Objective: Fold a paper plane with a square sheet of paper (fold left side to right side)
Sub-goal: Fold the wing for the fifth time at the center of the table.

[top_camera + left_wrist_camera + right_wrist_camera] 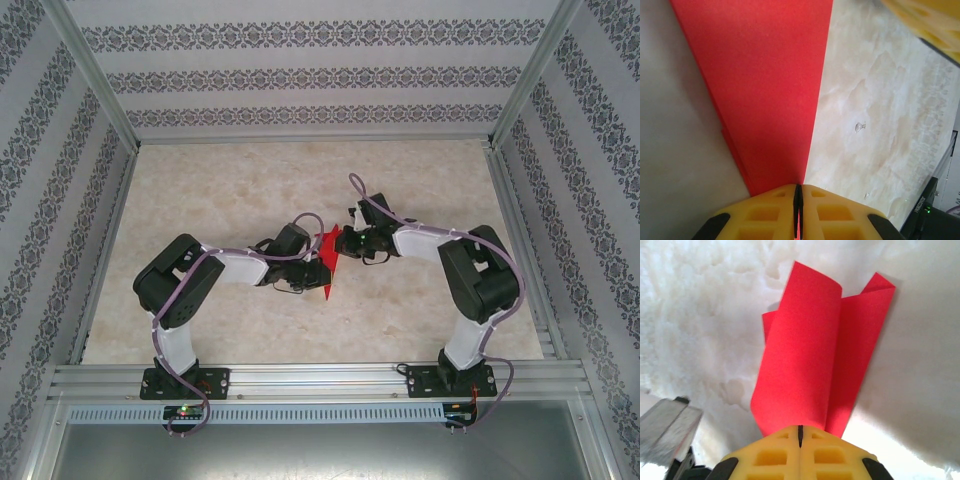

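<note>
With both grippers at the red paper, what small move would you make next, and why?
Probably lower the paper flat onto the table, since it is raised on edge between the left gripper and right gripper and its layers bulge apart.

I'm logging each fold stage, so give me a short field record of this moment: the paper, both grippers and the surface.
paper: thin bright red paper sheet, folded into layers, between the two arms
left: left gripper closing on the sheet, yellow fingers nearly together
right: right gripper shut on the sheet, yellow fingers together
paper shape: in the right wrist view, the layers curl loosely and are not pressed flat
surface: pale marbled table
</note>
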Tool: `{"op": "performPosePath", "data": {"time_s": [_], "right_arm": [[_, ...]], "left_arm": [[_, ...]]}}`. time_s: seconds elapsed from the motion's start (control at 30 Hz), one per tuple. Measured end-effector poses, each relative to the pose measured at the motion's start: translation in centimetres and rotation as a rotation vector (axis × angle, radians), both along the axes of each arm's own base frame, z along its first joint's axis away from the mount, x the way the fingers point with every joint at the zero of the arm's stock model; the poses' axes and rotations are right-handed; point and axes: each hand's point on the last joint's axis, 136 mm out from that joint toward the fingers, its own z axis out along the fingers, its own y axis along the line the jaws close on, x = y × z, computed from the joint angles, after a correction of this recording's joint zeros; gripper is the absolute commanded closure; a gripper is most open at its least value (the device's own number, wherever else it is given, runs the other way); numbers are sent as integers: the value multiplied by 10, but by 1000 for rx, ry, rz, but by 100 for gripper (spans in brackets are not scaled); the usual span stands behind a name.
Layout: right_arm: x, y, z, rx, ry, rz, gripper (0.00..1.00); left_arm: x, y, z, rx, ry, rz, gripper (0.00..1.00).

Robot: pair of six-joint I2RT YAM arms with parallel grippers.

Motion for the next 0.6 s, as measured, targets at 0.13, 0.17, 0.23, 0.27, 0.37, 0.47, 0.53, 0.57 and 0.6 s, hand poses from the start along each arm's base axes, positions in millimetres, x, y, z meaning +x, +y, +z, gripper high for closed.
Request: {"op": "performPosePath", "data": {"time_s": [0.13,0.17,0.23,0.27,0.37,0.47,0.53,0.57,0.6], "right_arm": [[-4,4,-2,6,0,11,100],[-6,6,-3,8,2,18,100],[-8,11,-5,15,2,32,100],[-8,12,-7,15,6,36,100],[-10,13,-16,8,26,42,100],[-9,14,-22,-4,36,45,100],[-7,14,-24,-11,36,46,100],[-5,14,-25,-16,32,48,100],[-4,14,-26,-22,29,51,100]], "left_arm": [[0,0,0,8,2,2,88],[0,0,-1,11,3,1,88],[0,0,-1,15,3,2,88],[0,0,-1,15,3,2,88],[0,0,-1,18,5,2,88],[0,0,-1,21,6,3,88],[0,0,-1,21,6,3,88],[0,0,-1,21,6,3,88],[0,0,-1,21,6,3,88]]}}
